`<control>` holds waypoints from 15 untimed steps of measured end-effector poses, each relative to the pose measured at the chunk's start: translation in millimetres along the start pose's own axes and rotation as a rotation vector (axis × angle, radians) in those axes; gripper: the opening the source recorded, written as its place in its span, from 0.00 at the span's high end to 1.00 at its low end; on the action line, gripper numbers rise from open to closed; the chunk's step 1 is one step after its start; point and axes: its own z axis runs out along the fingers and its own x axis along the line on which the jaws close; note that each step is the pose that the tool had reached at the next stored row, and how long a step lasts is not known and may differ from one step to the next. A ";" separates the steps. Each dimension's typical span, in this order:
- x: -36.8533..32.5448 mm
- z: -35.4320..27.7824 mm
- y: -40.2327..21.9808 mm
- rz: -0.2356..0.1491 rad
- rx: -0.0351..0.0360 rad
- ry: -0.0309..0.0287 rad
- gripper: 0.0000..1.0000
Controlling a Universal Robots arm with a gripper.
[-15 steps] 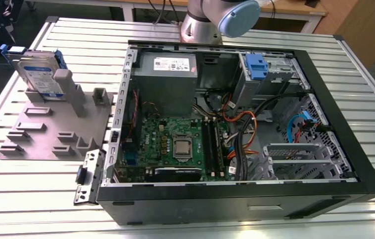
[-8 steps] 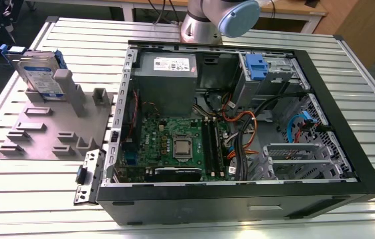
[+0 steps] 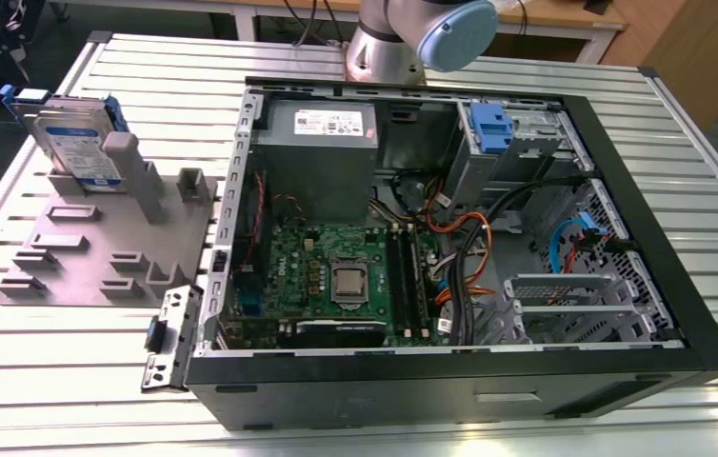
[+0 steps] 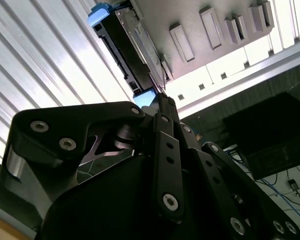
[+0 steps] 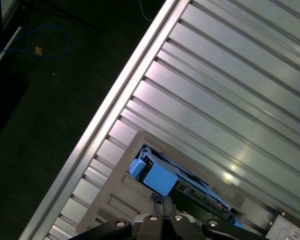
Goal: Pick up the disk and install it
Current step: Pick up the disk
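Claw (image 4: 162, 98) hangs pinched shut, empty, near the upright disk (image 4: 134, 52): probably stiff, fairly heavy, best pinched across its flat faces.

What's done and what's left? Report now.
Done: nothing yet. The disk stands upright in its grey holder beside the open case. In hand: nothing; the shut gripper hangs over the disk. Left: both pick-up and install.

Print on disk (image 3: 76, 143), power-supply label (image 3: 329, 122): apparently unreadable.
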 end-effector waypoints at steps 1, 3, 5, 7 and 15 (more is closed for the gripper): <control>0.0 0.0 0.0 -0.001 0.0000 0.0000 0.89; 0.0 0.0 0.0 -0.004 0.0000 0.0000 0.89; 0.0 0.0 0.0 -0.006 -0.0001 0.0000 0.89; 0.0 0.0 0.0 -0.009 -0.0001 0.0000 0.89; 0.0 0.0 0.0 -0.022 -0.0003 0.0001 0.89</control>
